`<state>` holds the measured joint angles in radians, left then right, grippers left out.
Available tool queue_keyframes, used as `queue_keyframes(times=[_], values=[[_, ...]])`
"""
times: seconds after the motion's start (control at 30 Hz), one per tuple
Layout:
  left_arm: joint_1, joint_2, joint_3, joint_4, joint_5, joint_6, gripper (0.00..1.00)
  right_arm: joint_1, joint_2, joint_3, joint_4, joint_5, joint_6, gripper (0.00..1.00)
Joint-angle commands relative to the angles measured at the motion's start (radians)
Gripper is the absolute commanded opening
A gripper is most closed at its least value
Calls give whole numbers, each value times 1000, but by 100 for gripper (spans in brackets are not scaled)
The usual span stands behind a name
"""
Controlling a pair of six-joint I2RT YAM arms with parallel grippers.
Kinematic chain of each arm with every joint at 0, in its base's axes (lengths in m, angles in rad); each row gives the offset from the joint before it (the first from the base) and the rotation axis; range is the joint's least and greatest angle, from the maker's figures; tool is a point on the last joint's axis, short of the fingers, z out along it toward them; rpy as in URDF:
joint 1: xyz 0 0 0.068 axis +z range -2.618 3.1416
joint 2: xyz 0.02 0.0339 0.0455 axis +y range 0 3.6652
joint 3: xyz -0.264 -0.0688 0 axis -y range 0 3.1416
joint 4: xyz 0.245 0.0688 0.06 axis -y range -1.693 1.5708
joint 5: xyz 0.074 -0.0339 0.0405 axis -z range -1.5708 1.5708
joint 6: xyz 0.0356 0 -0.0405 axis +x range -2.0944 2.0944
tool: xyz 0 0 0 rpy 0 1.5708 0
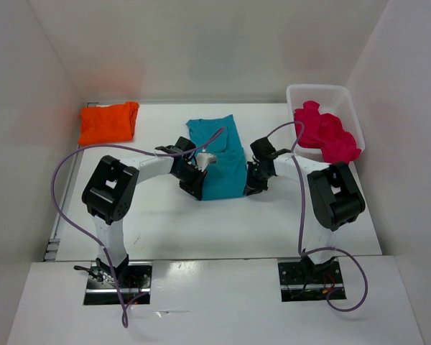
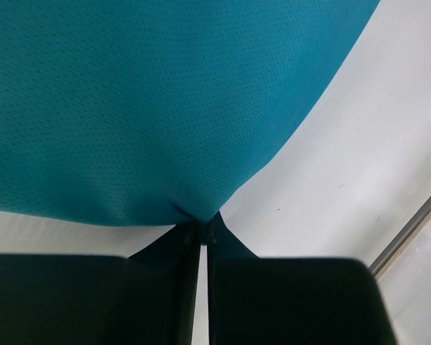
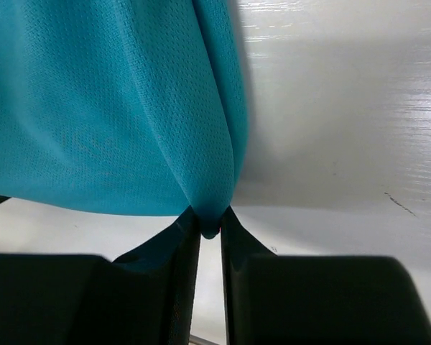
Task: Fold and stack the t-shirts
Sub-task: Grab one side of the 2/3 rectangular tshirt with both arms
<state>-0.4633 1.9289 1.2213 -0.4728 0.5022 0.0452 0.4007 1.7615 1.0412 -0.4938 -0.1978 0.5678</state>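
White surface (image 1: 165,223) fills the middle of the top view, and on it, roughly at the centre, lies the teal t-shirt (image 1: 219,154), spread in a long shape that runs from far to near. Its near edge sits between the two arms. The left gripper (image 2: 203,231) is at the near left corner of this shirt. In the left wrist view its dark fingers are pressed together on a small bunch of the teal cloth, which pulls up into a point at the tips. The right gripper (image 3: 210,219) is at the near right corner, and its fingers pinch a narrow fold of the same cloth, with the fabric hanging in soft creases above them. Well apart to the far left, the orange t-shirt (image 1: 109,122) rests on the surface as a compact folded block. At the far right, the pink-red t-shirt (image 1: 325,133) is heaped and crumpled inside the white basket (image 1: 312,88), spilling a little over its near rim. Plain white walls (image 1: 201,43) close off the back and both sides.
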Motion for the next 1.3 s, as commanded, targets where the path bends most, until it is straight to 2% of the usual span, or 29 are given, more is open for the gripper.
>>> queue_keyframes(times=[0.0, 0.03, 0.1, 0.13, 0.23, 0.33, 0.4, 0.47, 0.5, 0.6, 0.77, 1.13, 1.27], values=[[-3, 13, 1, -17, -4, -2, 7, 10, -25, 3, 20, 26, 3, 20], [-3, 13, 1, -17, -19, -2, 5, 10, -25, 13, 9, 40, 3, 28], [6, 13, 1, -27, -33, 7, 1, 10, -25, 13, -12, 52, -6, 34], [6, 13, 1, -27, -33, 7, 0, 10, -25, 13, -12, 70, -6, 42], [6, 2, 1, -36, -42, 18, 0, 10, -25, 13, -25, 89, 4, 48], [6, -7, 1, -36, -51, 27, 0, 10, -25, 2, -2, 64, 14, 48], [6, -7, 1, -36, -62, 27, 0, 10, -16, 2, 8, 64, 14, 44], [6, -7, 1, -36, -62, 36, 0, 10, -7, 2, 30, 73, 14, 34], [6, -7, 1, -46, -71, 36, 0, 10, -7, 2, 31, 74, 14, 21], [6, -16, 1, -46, -80, 45, 0, 10, 6, 12, 31, 74, 14, 0], [6, -34, 12, -127, -129, 94, 0, 21, -68, 13, -48, 63, 4, 0], [-6, -151, -28, -357, -129, 219, 0, 207, -266, -72, -175, 34, 142, 0], [-6, -221, 17, -479, -129, 258, 0, 277, -316, -72, -251, 23, 187, 0]])
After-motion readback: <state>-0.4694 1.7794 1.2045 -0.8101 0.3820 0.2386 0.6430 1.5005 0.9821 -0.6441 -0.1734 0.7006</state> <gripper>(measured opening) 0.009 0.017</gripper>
